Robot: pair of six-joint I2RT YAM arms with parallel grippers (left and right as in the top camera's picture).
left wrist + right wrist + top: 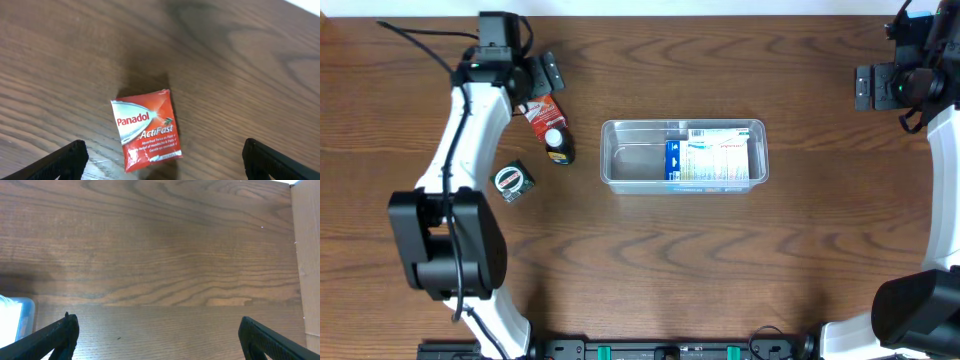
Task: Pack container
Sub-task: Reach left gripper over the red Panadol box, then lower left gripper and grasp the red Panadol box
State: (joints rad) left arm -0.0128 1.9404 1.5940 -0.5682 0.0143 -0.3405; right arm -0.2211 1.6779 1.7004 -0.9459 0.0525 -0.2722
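Observation:
The clear plastic container (620, 160) stands mid-table and holds a white and blue package (715, 158) in its right half. A red Panadol ActiFast sachet (542, 110) lies flat on the table at the upper left. My left gripper (538, 88) hovers over it, open and empty. In the left wrist view the sachet (147, 129) lies between the spread fingers of the left gripper (165, 150). My right gripper (868, 88) is open and empty at the far right, above bare wood (157, 325). A corner of the container (17, 315) shows at that view's left edge.
A black oval item with a white round face (557, 146) lies just below the sachet. A small dark box with a round label (512, 181) lies left of the container. A pale surface (306, 255) borders the table on the right.

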